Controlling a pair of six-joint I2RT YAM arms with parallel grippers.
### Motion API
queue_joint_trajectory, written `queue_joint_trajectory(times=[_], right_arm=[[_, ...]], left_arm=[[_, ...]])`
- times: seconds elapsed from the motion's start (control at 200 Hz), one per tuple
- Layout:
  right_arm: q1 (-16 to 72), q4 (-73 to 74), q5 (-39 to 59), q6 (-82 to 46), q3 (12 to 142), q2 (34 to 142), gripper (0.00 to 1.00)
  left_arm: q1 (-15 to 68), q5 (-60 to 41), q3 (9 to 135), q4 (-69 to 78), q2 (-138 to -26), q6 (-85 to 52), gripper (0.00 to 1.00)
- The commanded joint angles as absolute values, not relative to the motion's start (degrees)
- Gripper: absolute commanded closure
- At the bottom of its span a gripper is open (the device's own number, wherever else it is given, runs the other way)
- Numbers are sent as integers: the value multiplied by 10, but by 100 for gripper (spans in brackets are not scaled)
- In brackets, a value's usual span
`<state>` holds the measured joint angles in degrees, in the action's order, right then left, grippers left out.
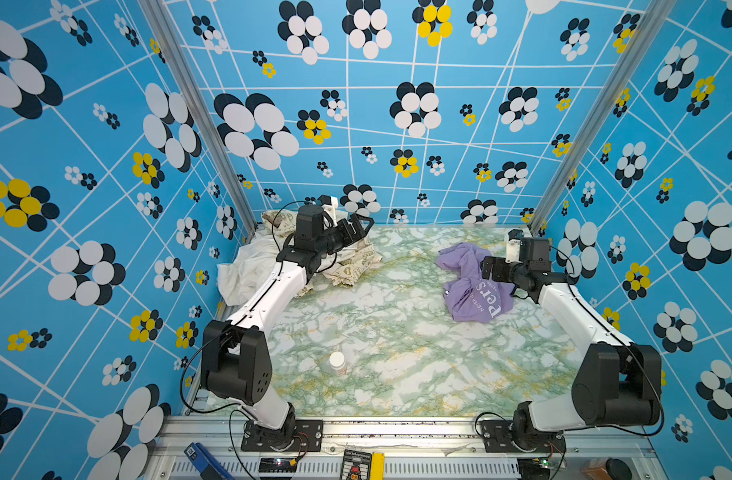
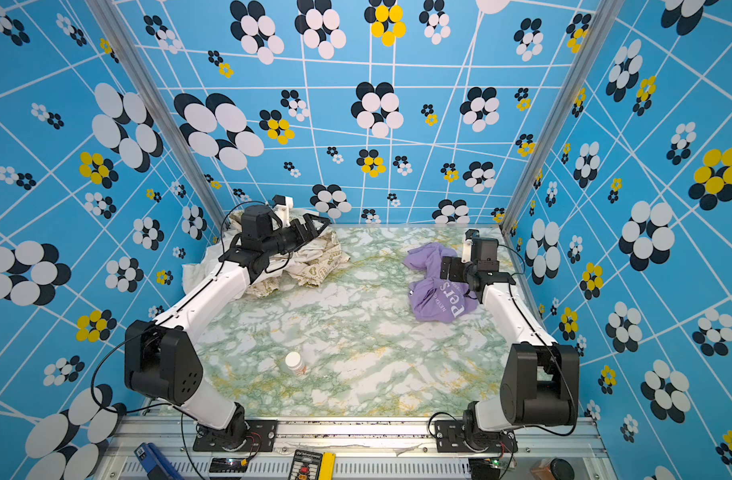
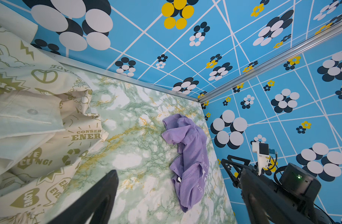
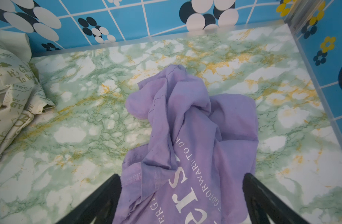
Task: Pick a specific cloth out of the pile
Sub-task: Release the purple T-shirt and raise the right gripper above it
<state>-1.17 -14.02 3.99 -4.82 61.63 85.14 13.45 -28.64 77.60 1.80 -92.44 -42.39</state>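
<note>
The lilac T-shirt point(image 1: 472, 286) lies by the tabletop's right edge, well apart from the far-left pile point(image 1: 248, 270), seemingly separated, so right gripper point(image 4: 180, 175) and left gripper point(image 1: 358, 226) stand spread, empty.

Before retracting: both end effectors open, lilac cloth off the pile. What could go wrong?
1. The right end effector hovers above the cloth, jaws open; pulling back low could snag and drag it.
2. The left end effector hangs open over the pile; a finger might hook a fold.
3. The white bottle sits near the left arm's likely path.
</note>
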Motion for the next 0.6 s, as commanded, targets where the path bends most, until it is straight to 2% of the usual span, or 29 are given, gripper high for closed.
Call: queue_joint_trajectory(times=[0.0,0.355,0.595], right_arm=[[-13,-180,58,-81,639,879,1],[-11,-290,69,-134,714,1002,1],[-11,-444,76,-150,814,1135,1]], left_arm=[[129,-283,769,29,-908,-423,1],[130,-280,776,29,-918,-426,1],[130,-277,777,29,-921,-430,1]])
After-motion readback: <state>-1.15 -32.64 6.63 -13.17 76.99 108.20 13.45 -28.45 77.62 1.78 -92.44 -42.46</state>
